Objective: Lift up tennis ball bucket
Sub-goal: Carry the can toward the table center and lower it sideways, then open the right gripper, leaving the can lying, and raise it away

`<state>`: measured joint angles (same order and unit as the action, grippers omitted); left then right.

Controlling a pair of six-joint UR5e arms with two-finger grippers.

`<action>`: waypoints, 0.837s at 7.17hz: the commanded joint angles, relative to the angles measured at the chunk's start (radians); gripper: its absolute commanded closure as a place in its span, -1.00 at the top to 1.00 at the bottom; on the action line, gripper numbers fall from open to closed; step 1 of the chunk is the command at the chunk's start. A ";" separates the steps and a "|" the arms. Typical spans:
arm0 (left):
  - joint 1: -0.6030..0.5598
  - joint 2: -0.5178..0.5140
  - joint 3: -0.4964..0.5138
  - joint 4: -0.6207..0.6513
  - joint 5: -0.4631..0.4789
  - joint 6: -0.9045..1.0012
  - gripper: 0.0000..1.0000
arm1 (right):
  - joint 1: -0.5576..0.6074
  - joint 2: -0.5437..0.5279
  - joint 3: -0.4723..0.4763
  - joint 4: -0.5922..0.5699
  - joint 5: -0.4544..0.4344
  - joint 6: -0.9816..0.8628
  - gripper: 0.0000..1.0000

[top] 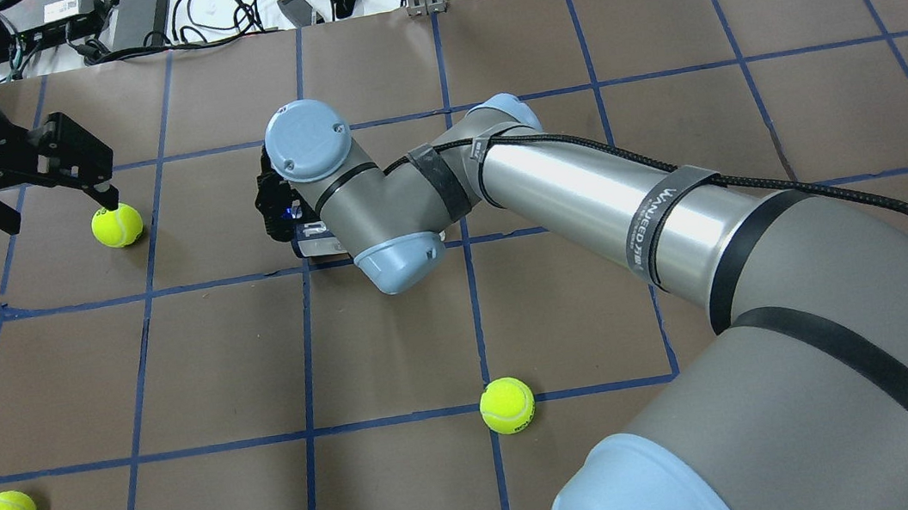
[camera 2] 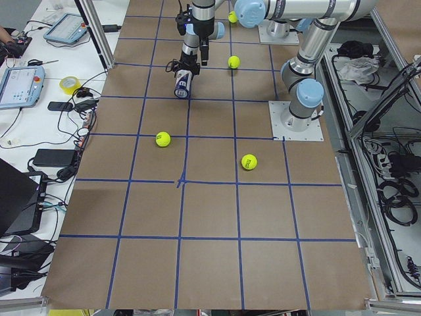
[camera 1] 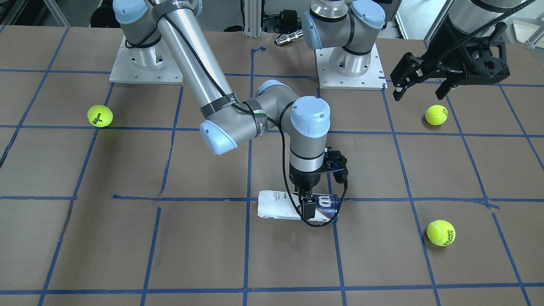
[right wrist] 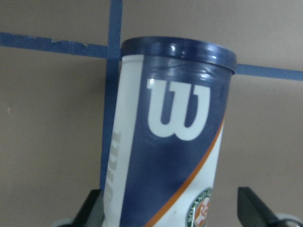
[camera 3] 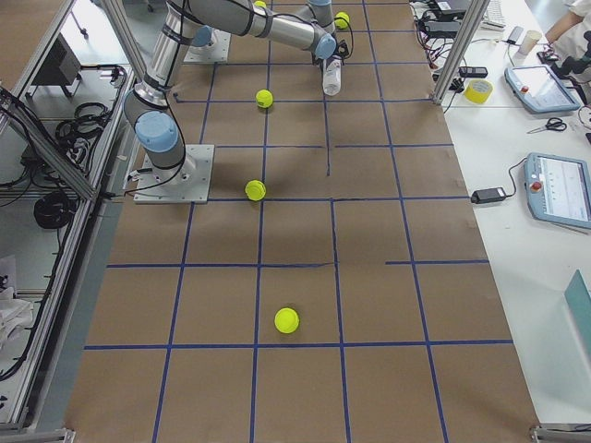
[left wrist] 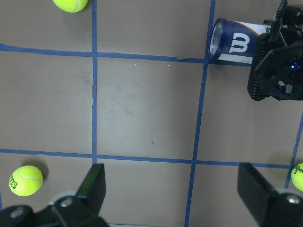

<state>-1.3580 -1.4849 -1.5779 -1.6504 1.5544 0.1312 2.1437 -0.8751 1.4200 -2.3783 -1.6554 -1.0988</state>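
Note:
The tennis ball bucket (camera 1: 276,206) lies on its side on the brown table, navy "W" end toward the robot's left. My right gripper (camera 1: 307,209) reaches straight down over its middle. In the right wrist view the bucket (right wrist: 175,142) lies between the two spread fingers (right wrist: 92,210), with a gap at the right one, so the gripper is open around it. In the overhead view the wrist hides most of the bucket (top: 314,243). My left gripper (camera 1: 418,91) hangs open and empty above the table, well off to the side; its wrist view shows the bucket (left wrist: 236,42) ahead.
Five yellow-green tennis balls lie on the table: one (camera 1: 436,114) just below the left gripper, one (camera 1: 440,232) near the operators' edge, one (camera 1: 100,115) between the arms, two on the robot's right side. Both arm bases (camera 1: 348,63) stand at the back. Blue tape lines grid the table.

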 commanded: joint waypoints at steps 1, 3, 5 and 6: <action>0.007 -0.003 0.001 -0.003 -0.056 0.005 1.00 | -0.033 -0.031 0.002 0.008 0.002 0.016 1.00; 0.032 -0.009 -0.001 -0.002 -0.059 0.039 1.00 | -0.146 -0.097 -0.001 0.072 0.084 0.037 1.00; 0.077 -0.029 -0.004 0.001 -0.153 0.094 1.00 | -0.221 -0.184 -0.001 0.198 0.112 0.036 1.00; 0.086 -0.046 -0.025 0.010 -0.168 0.129 1.00 | -0.266 -0.241 0.000 0.243 0.191 0.040 1.00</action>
<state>-1.2900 -1.5124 -1.5853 -1.6483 1.4261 0.2201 1.9331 -1.0515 1.4199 -2.1994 -1.5366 -1.0622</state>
